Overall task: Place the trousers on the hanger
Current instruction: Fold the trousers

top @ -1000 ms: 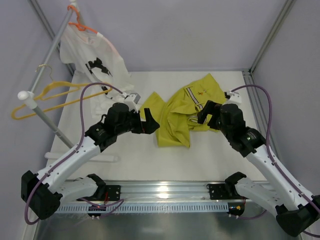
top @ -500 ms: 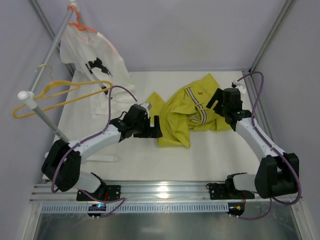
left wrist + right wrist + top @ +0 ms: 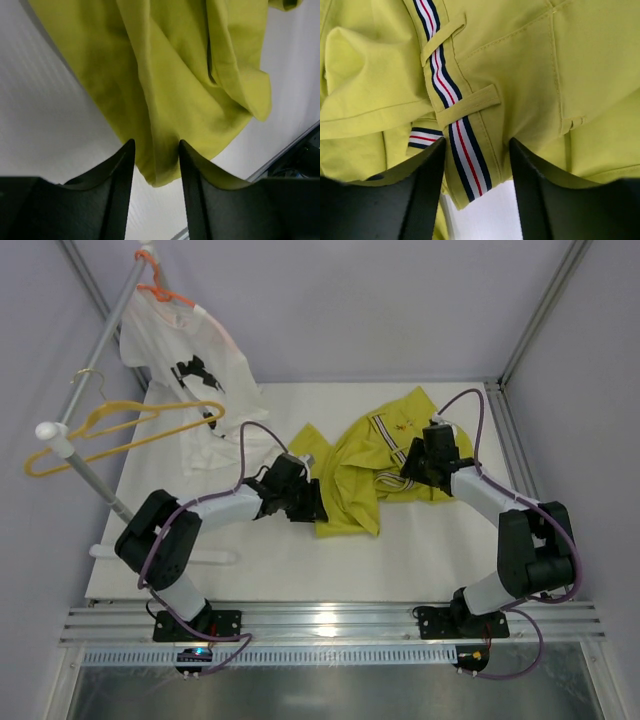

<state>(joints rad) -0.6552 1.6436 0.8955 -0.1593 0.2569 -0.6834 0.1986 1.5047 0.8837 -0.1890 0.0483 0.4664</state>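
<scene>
You're at the pickup step: the trousers (image 3: pixel 355 475) lie crumpled mid-counter (image 3: pixel 280 550), well apart from the hanger (image 3: pixel 140 441) at far left, with your left hand (image 3: pixel 155 147) spread astride their near edge and your right hand (image 3: pixel 476 150) spread astride the striped waistband (image 3: pixel 440 75), so pinch both before lifting.

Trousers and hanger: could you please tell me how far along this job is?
Nothing looks done yet: the trousers lie crumpled on the table, and the yellow hanger hangs bare on the rail. In hand: the left end effector is open astride a hem, and the right end effector is open astride the striped waistband. Left: gripping, lifting, hanging.
</scene>
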